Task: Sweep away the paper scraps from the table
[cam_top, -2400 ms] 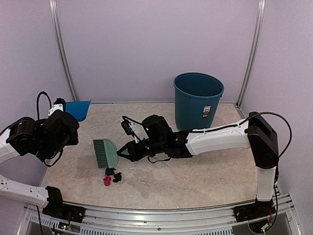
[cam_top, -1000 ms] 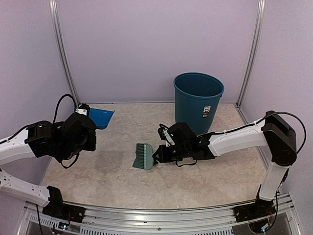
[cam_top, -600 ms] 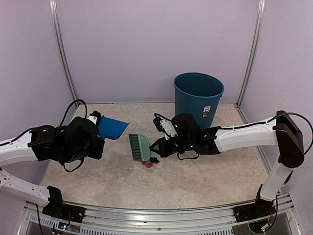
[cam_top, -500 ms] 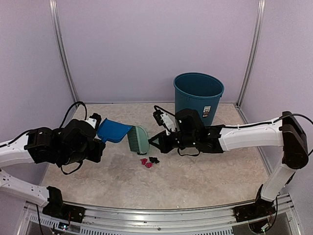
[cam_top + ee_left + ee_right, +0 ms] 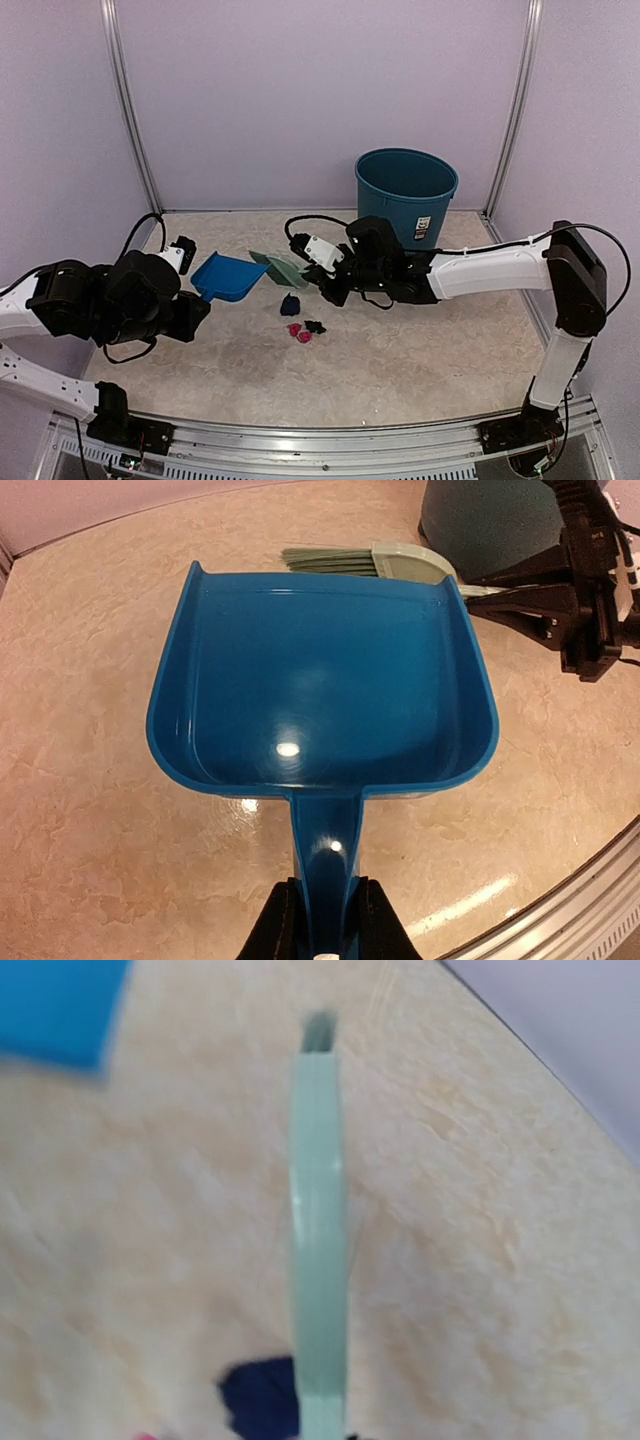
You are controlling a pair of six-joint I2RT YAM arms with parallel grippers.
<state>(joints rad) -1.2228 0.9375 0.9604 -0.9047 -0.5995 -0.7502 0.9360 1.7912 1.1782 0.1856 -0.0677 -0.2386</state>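
Your left gripper [image 5: 322, 925] clamps the dustpan [image 5: 320, 680] by its handle, mouth facing the brush [image 5: 275, 268] pinched in your right gripper [image 5: 332, 284], ready to catch the paper scraps [image 5: 297, 318] lying mid-table [image 5: 400, 360], nearer its left edge.

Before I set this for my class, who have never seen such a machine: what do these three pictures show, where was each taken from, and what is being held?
You are looking at two robot arms bolted at the near edge of a table. The wide picture comes from a fixed camera above and behind them. The other two come from a small camera on each wrist. The left tool is shut on the handle of a blue dustpan, whose pan looks empty. The right tool is shut on a pale green brush, which sits at the dustpan's open lip. A few paper scraps, dark blue, pink and black, lie on the table on the near side of the brush, not yet in the pan. A teal bin stands at the back. The right wrist picture is blurred.
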